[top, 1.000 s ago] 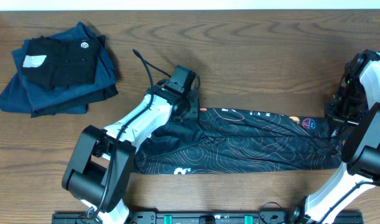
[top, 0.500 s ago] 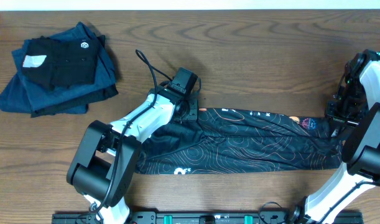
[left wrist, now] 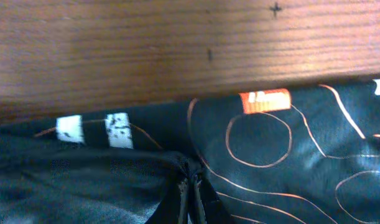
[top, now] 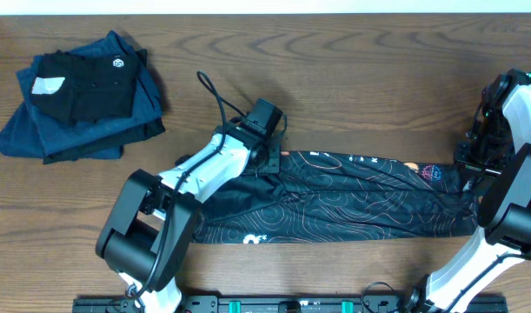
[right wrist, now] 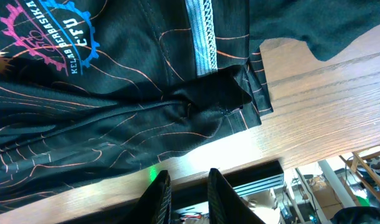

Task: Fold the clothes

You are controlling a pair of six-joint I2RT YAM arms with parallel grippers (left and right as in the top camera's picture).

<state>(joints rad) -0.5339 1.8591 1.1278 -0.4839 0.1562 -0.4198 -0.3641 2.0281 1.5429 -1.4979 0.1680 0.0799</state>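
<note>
The clothes in play are a black T-shirt [top: 361, 204] with thin orange contour lines, lying as a long strip across the table's front half. My left gripper [top: 269, 159] is at the strip's far left edge. In the left wrist view its fingers [left wrist: 191, 186] are shut on a raised pinch of the black fabric [left wrist: 270, 155], just below an orange tag [left wrist: 264, 101]. My right gripper [top: 470, 167] hovers at the strip's right end. Its fingers [right wrist: 188, 177] stand a little apart with nothing between them, over the table's edge and short of the shirt's hem [right wrist: 84, 124].
A folded stack of dark blue and black garments [top: 78, 104] sits at the far left corner. The left arm's black cable [top: 215, 96] loops above the wood behind the gripper. A black rail [right wrist: 270, 177] runs along the table's edge near my right fingers.
My left gripper has closed on the shirt's far edge after lowering slightly. The right arm and the shirt's right end have not moved.
</note>
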